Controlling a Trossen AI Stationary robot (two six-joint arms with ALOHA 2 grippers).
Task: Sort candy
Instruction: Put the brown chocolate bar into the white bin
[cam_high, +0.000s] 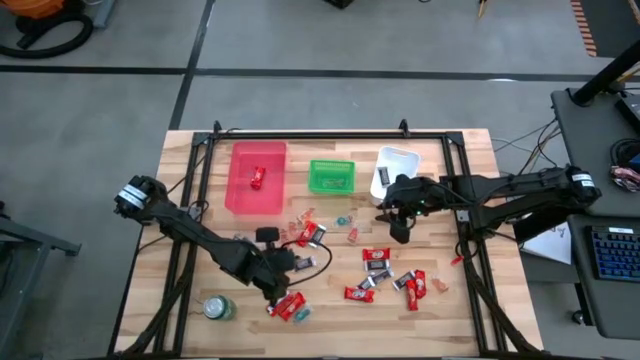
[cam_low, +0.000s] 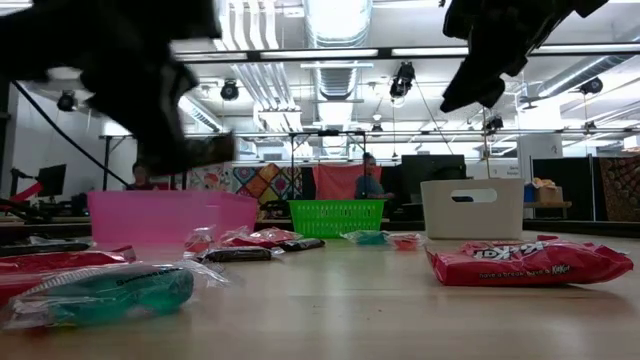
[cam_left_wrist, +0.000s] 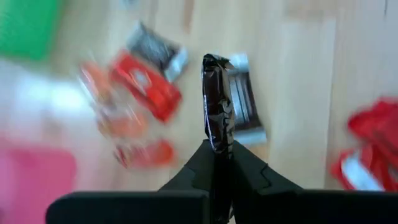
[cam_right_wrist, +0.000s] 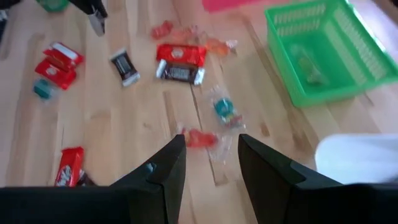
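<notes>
Left wrist view shows it best: a dark brown-and-silver candy (cam_left_wrist: 216, 102) stands pinched between the left gripper's (cam_left_wrist: 219, 163) fingers, its long axis running straight out from the fingertips, so it is carried end-on, lifted clear of the worktop (cam_left_wrist: 298, 74). From above, that left gripper (cam_high: 272, 290) sits toward the near edge of the worktop, left of centre, close to a cluster of red candies (cam_high: 290, 305) and not far from the green can (cam_high: 218, 308).

The three bins lie along the far side: pink bin (cam_high: 256, 178), green basket (cam_high: 331, 177), white bin (cam_high: 393, 170). All are well apart from the held candy, so I judge the carry runs away from the near edge and across the scattered sweets (cam_high: 385, 275).

The right gripper (cam_right_wrist: 209, 157) hangs with fingers part open and holding nothing, over a small orange-red sweet (cam_right_wrist: 200, 139) on the worktop. Seen from above, it (cam_high: 399, 228) is near the white bin, so the right arm is far nearer the bins, though the left holds the piece.
</notes>
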